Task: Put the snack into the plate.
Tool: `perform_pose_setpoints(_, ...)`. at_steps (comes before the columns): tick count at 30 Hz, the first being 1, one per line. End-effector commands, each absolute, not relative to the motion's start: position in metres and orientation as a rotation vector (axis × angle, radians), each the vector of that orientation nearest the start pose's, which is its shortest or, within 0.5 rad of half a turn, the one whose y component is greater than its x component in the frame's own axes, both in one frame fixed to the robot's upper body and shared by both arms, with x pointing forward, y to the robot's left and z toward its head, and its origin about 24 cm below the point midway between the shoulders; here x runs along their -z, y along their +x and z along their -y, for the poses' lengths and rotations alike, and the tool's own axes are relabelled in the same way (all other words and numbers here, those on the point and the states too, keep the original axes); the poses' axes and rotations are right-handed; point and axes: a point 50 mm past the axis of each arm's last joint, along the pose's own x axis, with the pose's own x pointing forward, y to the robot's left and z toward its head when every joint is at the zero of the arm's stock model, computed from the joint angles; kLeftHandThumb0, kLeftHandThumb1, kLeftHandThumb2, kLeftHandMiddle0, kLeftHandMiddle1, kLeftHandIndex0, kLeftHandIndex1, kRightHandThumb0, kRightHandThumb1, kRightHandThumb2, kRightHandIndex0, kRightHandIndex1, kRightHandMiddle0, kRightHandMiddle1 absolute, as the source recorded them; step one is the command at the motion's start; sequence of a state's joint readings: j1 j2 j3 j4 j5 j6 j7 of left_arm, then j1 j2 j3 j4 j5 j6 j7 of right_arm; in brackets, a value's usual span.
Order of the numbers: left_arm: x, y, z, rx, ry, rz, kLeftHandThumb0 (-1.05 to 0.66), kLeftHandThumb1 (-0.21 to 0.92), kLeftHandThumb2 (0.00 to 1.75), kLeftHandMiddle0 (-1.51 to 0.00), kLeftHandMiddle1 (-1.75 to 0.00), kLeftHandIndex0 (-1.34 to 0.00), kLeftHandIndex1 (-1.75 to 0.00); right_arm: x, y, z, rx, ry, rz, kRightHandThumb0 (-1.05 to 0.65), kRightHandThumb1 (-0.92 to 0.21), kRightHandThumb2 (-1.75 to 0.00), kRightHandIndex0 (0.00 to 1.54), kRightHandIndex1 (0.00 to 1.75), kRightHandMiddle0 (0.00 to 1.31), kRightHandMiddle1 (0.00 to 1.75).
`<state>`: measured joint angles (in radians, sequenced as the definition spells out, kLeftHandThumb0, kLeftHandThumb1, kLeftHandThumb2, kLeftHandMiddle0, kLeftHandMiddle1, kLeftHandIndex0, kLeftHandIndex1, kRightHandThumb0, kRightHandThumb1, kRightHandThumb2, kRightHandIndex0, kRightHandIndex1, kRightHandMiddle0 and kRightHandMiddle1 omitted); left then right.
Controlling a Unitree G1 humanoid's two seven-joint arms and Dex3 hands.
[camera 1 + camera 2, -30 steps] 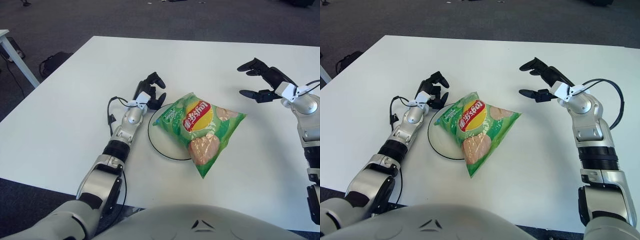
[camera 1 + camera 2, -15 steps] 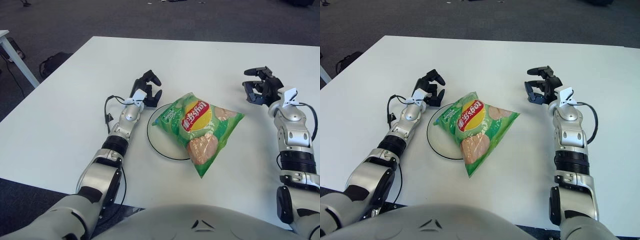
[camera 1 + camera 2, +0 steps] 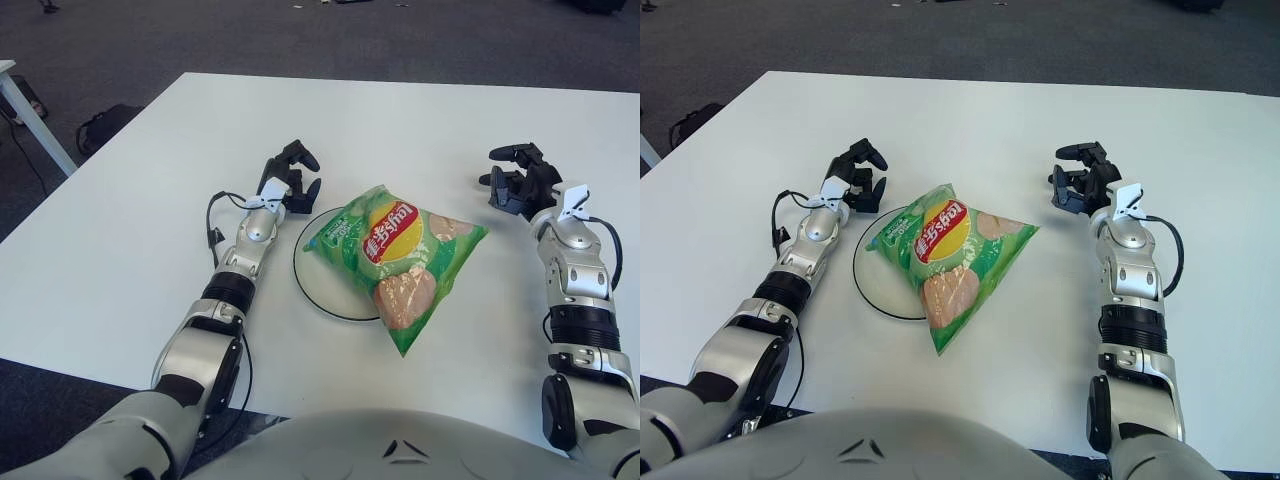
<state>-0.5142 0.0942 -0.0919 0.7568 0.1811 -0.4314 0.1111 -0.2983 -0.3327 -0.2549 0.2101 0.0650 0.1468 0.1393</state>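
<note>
The left hand point(image 3: 291, 180) shows just left of the plate point(image 3: 312, 290), its fingers loosely curled and holding nothing. The plate sits on the white surface point(image 3: 120, 250). A green snack bag point(image 3: 400, 258) lies across the plate's right part, its left end over the plate and the rest spilling past the rim onto the surface. To the right, apart from the bag, the right hand point(image 3: 518, 181) has its fingers bent inward, empty.

Snack bag point(image 3: 401, 257) hides right part of plate point(image 3: 318, 295).
</note>
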Motion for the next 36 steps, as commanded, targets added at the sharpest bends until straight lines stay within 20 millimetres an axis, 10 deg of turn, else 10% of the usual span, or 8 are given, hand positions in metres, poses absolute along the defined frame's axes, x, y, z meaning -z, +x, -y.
perform_pose_setpoints(1,0.003,0.305,-0.135,0.147,0.303,-0.016,-0.46,0.36,1.26,-1.16,-1.75,-0.57,-1.75,-0.074,0.300,0.248,0.118,-0.153,-0.046,0.16,-0.74,-0.77,0.27,1.59,0.00,1.59)
perform_pose_setpoints(8,0.003,0.305,-0.137,0.154,0.275,-0.012,-0.47,0.35,1.27,-1.18,-1.75,-0.58,-1.75,-0.050,0.296,0.232,0.150,-0.142,-0.070,0.06,-0.81,-0.66,0.30,1.64,0.08,1.72)
perform_pose_setpoints(36,0.004,0.303,-0.143,0.103,0.239,0.017,-0.47,0.34,1.28,-1.18,-1.75,-0.59,-1.75,-0.016,0.281,0.218,0.142,-0.304,-0.117,-0.01,-0.44,-1.09,0.58,1.49,0.40,1.75)
